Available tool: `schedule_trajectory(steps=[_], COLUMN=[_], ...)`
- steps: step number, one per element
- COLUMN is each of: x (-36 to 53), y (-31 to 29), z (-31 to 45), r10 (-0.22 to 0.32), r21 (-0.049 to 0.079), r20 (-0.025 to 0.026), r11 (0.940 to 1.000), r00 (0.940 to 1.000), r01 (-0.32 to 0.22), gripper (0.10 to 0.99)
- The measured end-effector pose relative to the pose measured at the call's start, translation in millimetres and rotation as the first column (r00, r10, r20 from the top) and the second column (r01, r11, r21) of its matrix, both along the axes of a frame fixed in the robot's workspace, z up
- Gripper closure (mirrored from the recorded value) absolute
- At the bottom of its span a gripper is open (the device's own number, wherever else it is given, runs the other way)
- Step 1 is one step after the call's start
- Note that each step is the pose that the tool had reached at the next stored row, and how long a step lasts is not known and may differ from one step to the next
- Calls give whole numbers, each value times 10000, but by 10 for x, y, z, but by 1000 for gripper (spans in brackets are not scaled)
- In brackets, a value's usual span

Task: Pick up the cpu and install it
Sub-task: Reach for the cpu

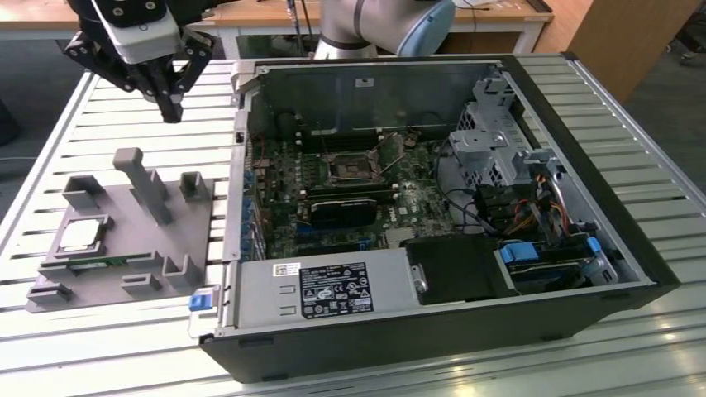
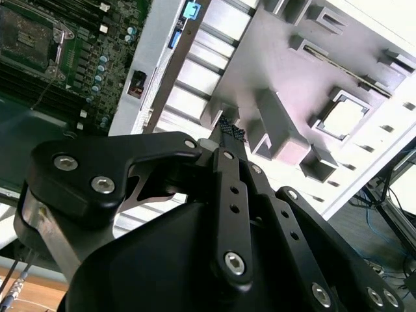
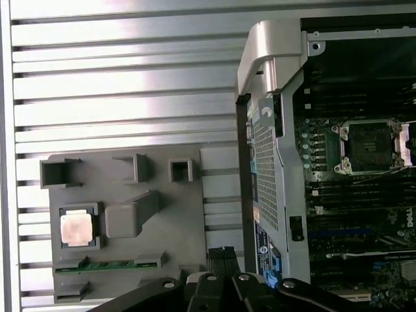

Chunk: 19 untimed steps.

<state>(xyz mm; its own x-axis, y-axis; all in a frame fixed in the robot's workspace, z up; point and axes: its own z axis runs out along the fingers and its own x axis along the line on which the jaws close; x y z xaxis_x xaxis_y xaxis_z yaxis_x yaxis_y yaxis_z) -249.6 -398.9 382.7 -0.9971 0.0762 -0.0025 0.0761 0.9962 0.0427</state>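
The cpu (image 1: 83,235) lies flat, silver top up, in a square pocket of the grey fixture (image 1: 108,201) on the slatted table, at the exterior view's left. It also appears as the cpu (image 3: 77,229) in the first wrist view and the cpu (image 2: 342,117) in the second. My gripper (image 1: 170,112) hangs above the table beyond the fixture, well clear of the chip. Its fingers are shut with nothing between them, as the gripper (image 2: 231,132) and the gripper (image 3: 221,252) appear in both wrist views. The black motherboard socket (image 1: 355,168) sits inside the open case, its metal frame raised.
The open computer case (image 1: 441,347) lies on its side at the exterior view's right, with a power supply (image 1: 331,294) and drive cage (image 1: 497,124). A green memory stick (image 3: 107,265) rests in a fixture slot. Upright grey posts (image 1: 141,182) stand on the fixture.
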Motion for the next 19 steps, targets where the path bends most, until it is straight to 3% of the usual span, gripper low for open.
schedule_trajectory(steps=[19], x=[-106], y=[0], z=[-26], r10=[0], r21=[1], r20=[-89], r11=[10000], r00=[10000], r01=[0], gripper=[980])
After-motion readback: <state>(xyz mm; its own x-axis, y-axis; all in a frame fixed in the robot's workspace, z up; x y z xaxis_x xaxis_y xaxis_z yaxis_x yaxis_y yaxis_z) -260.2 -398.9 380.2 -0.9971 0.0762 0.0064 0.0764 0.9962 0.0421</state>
